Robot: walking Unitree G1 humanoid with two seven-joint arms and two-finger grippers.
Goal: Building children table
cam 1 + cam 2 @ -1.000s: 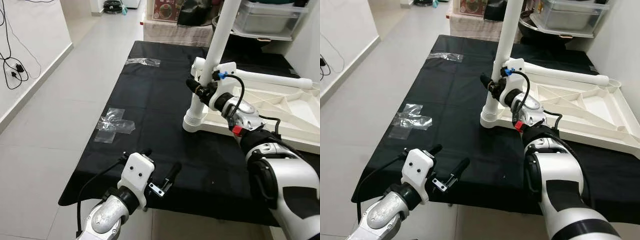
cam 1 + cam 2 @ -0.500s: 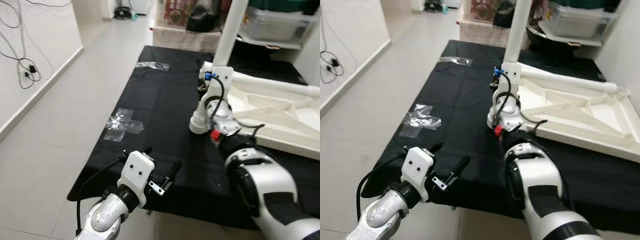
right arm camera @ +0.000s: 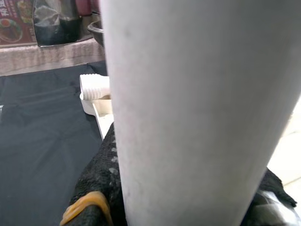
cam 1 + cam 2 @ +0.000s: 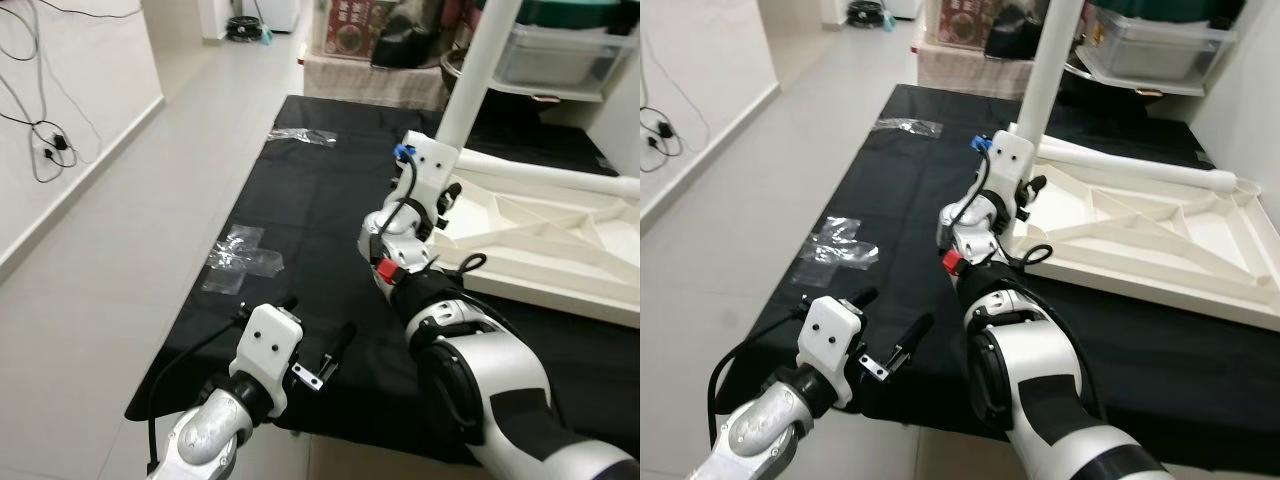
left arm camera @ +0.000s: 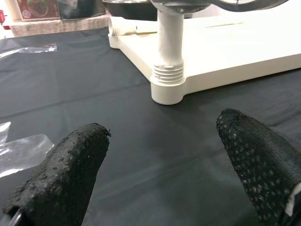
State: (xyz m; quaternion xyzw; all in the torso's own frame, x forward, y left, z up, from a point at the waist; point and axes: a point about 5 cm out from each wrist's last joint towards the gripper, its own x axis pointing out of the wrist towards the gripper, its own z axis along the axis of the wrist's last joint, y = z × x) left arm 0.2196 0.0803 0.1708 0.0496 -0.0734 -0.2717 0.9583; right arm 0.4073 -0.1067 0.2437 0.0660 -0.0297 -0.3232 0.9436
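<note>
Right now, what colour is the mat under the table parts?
Black mat, plain; clearest in the left eye view.

Domestic interior, room or hallway. Pale tiled floor (image 4: 150, 190) with white skirting; black cables (image 4: 40, 150) trailing down a white wall. Black cloth (image 4: 310, 220) spread over a table as work surface. Clear storage bins (image 4: 560, 55) on shelving, household clutter behind.

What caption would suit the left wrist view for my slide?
Open left gripper hovers over the black cloth, facing the upright white leg screwed into the tabletop.
</note>
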